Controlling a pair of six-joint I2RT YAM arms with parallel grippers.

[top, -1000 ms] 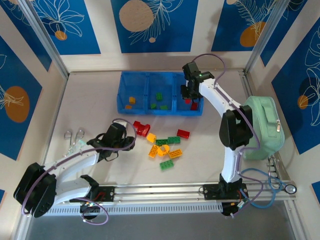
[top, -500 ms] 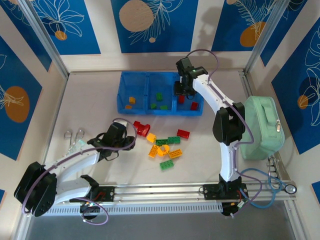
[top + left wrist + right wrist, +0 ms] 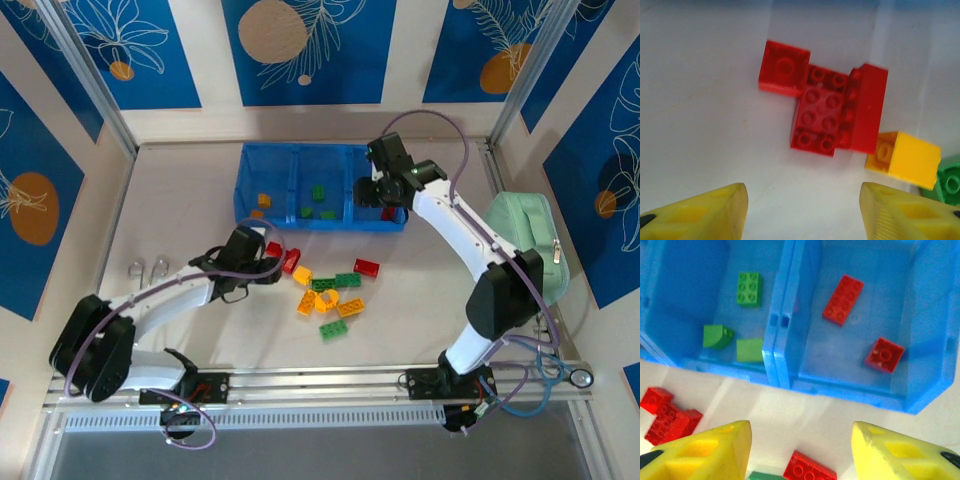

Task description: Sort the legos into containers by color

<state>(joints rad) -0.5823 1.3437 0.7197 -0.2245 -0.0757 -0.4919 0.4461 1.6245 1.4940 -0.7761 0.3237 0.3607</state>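
The blue bin (image 3: pixel 300 222) has three containers: yellow legos (image 3: pixel 262 203) on the left, green legos (image 3: pixel 749 288) in the middle, two red legos (image 3: pixel 843 300) on the right. Loose legos (image 3: pixel 325 292) lie in front of the bin on the table. My left gripper (image 3: pixel 804 210) is open, just short of a cluster of red legos (image 3: pixel 825 110), with a yellow brick (image 3: pixel 905 157) beside them. My right gripper (image 3: pixel 801 450) is open and empty above the table at the bin's front wall (image 3: pixel 850 392), over a single red brick (image 3: pixel 809 470).
A mint-green zippered pouch (image 3: pixel 522 252) lies at the right edge beside the right arm. Small metal tools (image 3: pixel 148 270) lie at the left. Walls with metal posts enclose the table on three sides.
My right gripper has opened and drawn back from over the right compartment to the bin's front. The left gripper has moved right, up to the red cluster.
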